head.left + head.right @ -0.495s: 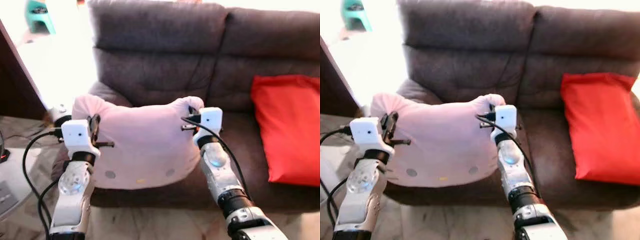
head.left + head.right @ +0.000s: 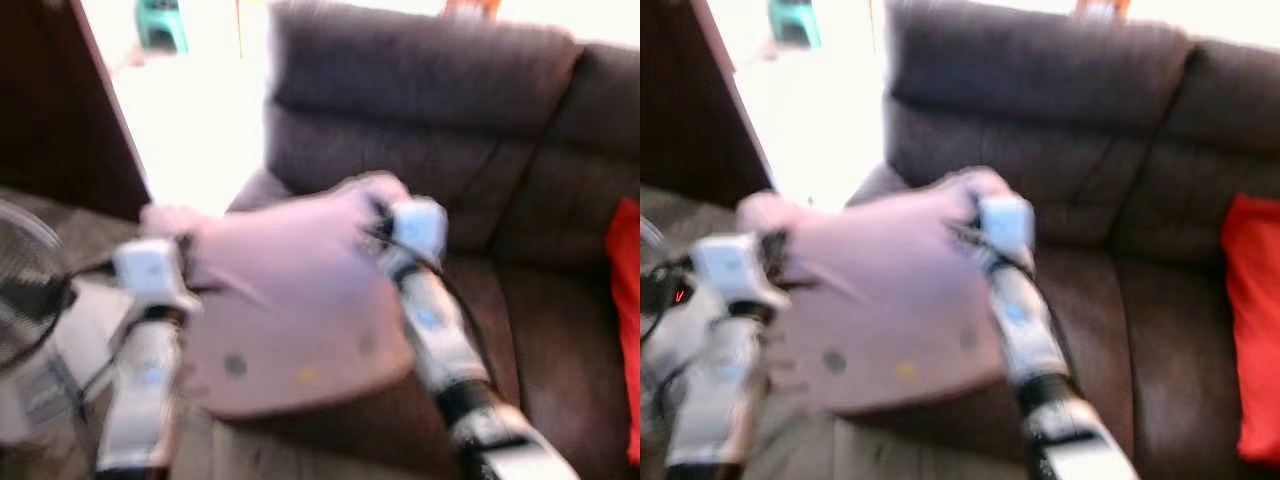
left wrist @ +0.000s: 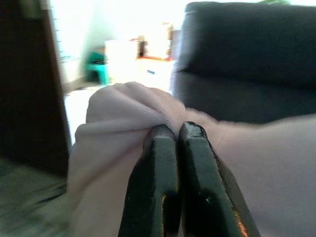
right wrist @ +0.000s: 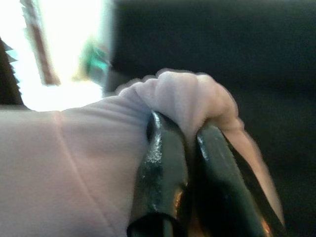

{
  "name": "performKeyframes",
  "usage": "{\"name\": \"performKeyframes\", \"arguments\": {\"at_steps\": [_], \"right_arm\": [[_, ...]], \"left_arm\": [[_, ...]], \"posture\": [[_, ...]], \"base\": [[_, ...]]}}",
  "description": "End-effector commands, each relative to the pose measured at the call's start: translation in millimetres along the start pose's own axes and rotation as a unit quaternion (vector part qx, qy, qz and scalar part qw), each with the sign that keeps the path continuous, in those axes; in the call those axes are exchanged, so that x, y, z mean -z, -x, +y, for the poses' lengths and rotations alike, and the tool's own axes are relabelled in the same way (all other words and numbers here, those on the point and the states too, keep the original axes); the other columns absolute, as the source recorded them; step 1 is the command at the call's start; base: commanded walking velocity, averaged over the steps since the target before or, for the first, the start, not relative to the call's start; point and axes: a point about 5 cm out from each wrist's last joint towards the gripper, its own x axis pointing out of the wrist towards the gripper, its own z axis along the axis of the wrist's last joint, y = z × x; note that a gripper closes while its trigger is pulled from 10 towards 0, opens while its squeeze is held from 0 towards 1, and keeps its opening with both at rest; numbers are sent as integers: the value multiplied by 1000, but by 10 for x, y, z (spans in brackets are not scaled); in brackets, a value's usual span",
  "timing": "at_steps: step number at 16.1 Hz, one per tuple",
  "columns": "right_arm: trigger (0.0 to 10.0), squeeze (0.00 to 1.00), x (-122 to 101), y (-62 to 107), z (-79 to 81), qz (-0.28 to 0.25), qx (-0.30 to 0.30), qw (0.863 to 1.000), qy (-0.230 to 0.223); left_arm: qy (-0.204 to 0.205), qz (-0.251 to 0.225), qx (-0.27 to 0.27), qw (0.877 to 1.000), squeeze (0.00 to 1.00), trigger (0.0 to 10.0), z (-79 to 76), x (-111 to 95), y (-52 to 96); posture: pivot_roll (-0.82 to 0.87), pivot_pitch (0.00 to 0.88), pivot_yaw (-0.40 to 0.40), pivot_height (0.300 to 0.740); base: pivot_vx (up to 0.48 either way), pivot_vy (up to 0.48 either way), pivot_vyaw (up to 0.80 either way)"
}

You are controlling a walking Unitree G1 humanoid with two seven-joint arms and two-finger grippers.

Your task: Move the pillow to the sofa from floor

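Observation:
A pale pink pillow [image 2: 290, 300] with small coloured dots hangs in the air between my two arms, in front of the dark grey sofa [image 2: 420, 110]. My left gripper [image 3: 170, 133] is shut on the pillow's left corner [image 3: 123, 106]. Pinched on the bunched right corner [image 4: 187, 94] is my right gripper [image 4: 190, 131], also shut. The pillow's lower edge hangs over the sofa's left seat front. Both eye views are blurred.
A red cushion [image 2: 1252, 330] leans on the sofa's right seat. A dark wooden panel [image 2: 60, 110] stands at the left, with a fan [image 2: 25, 270] and cables near the floor. Bright light comes through the opening behind, where a green stool [image 2: 160, 22] stands.
The whole picture has shifted right and blurred, so the camera has turned left. The pillow stays held at both corners, now tilted with its right corner higher.

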Motion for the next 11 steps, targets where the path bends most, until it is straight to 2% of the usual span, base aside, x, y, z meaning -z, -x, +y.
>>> {"name": "performKeyframes", "arguments": {"at_steps": [1,3,4,10,11], "right_arm": [[10000,0,-108,-50,62,-20,-6,1000,-5],[10000,0,-86,-49,72,-13,-5,1000,-10],[10000,0,-60,-48,73,-2,0,1000,-16],[10000,0,-54,-52,44,0,11,1000,-6],[10000,0,-59,-51,33,-4,14,1000,-8]], "left_arm": [[-3,-44,-13,999,0,10000,81,-180,-34],[-3,-43,-7,999,0,10000,71,-182,-35],[-2,-42,-4,999,0,10000,66,-184,-36],[2,-43,15,999,0,10000,31,-198,-43],[2,-43,16,999,0,10000,31,-198,-43]], "posture": [[161,112,-29,740],[165,115,-26,740],[168,116,-26,740],[172,113,-21,740],[171,111,-20,740]], "base": [[285,0,0],[285,0,0],[270,0,-700],[0,0,-698],[0,0,0]]}}
